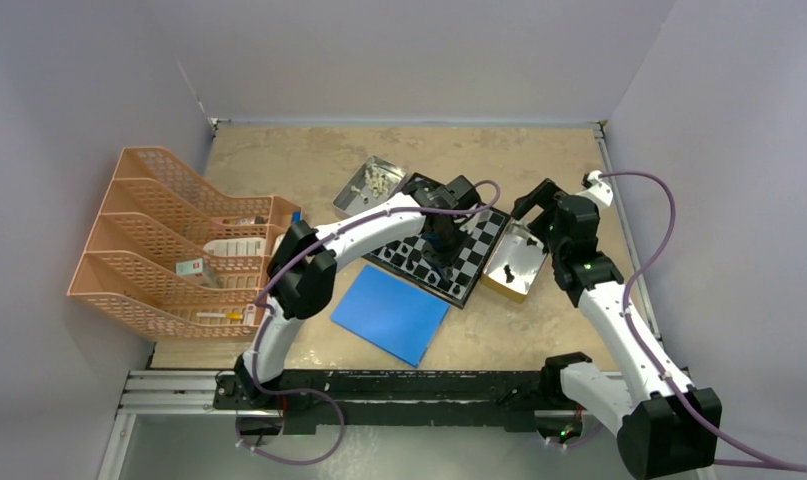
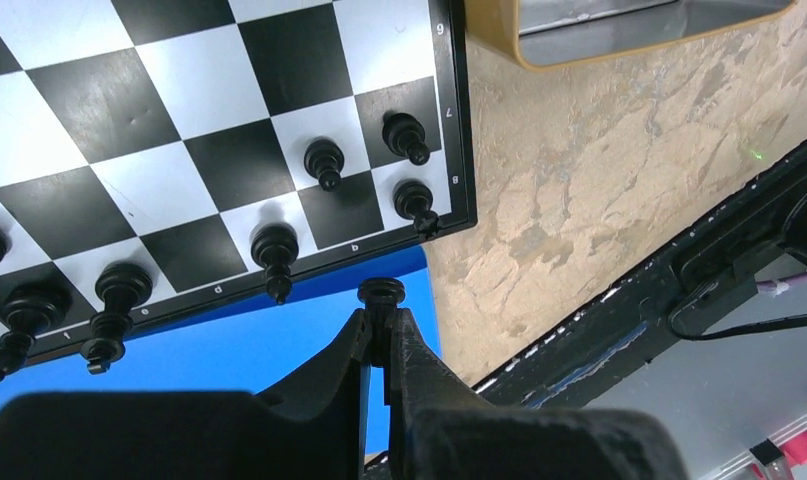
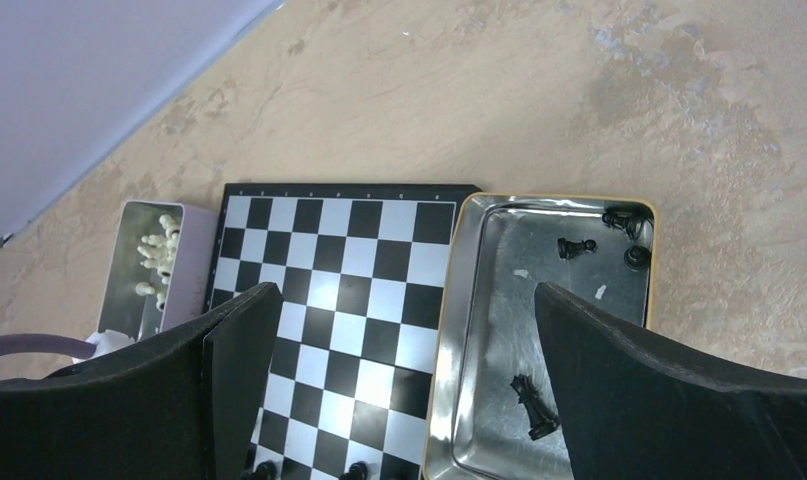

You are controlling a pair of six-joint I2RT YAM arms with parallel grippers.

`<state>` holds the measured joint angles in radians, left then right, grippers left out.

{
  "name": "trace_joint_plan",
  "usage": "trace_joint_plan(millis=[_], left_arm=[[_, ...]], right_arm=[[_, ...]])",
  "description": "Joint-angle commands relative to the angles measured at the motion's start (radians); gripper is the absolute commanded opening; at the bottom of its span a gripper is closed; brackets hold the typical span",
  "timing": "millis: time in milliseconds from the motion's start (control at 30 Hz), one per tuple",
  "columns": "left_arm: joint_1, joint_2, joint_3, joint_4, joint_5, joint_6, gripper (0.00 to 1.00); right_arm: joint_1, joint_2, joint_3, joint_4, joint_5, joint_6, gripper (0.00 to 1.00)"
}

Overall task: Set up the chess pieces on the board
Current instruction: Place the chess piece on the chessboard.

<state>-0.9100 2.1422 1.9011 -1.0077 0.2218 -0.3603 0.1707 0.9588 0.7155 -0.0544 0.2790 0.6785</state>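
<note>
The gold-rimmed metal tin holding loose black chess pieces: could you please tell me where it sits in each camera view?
Top external: the gold-rimmed metal tin lies right of centre.
Left wrist: only a corner shows, at the top edge, right of centre.
Right wrist: it sits right of centre, seen from above.
Shared landmark: the black-and-silver checked chessboard, beside the tin in every view.
</note>
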Motion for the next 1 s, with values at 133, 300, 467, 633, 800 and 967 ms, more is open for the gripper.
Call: trace_joint_plan(millis=[133,300,467,633,800,967], left_arm=[[0.002,0.05,0.09,-0.024,-0.017,0.015,0.0],[0.002,0.073,0.101,-0.028,-0.013,0.018,0.0],[0.002,0.088,0.101,-0.031,-0.016,0.02,0.0],[0.002,0.104,0.107,-0.037,-0.012,0.031,0.0],[0.003,0.124,0.136,-0.054,-0.022,0.041,0.0],[0.003,0.137,0.151,-0.062,-0.03,0.04,0.01]], right_arm=[[-0.002,-0.031,0.027,0.0,0.037,-0.013,0.99],[-0.002,-0.034,0.026,-0.005,0.046,-0.014,0.99],[-0.002,-0.033,0.023,-0.005,0.047,-0.014,0.99],[-0.002,-0.033,0.028,-0.012,0.045,-0.015,0.99],[-0.002,-0.04,0.021,-0.005,0.04,-0.021,0.99],[0.0,-0.054,0.016,-0.007,0.035,-0.023,0.99]])
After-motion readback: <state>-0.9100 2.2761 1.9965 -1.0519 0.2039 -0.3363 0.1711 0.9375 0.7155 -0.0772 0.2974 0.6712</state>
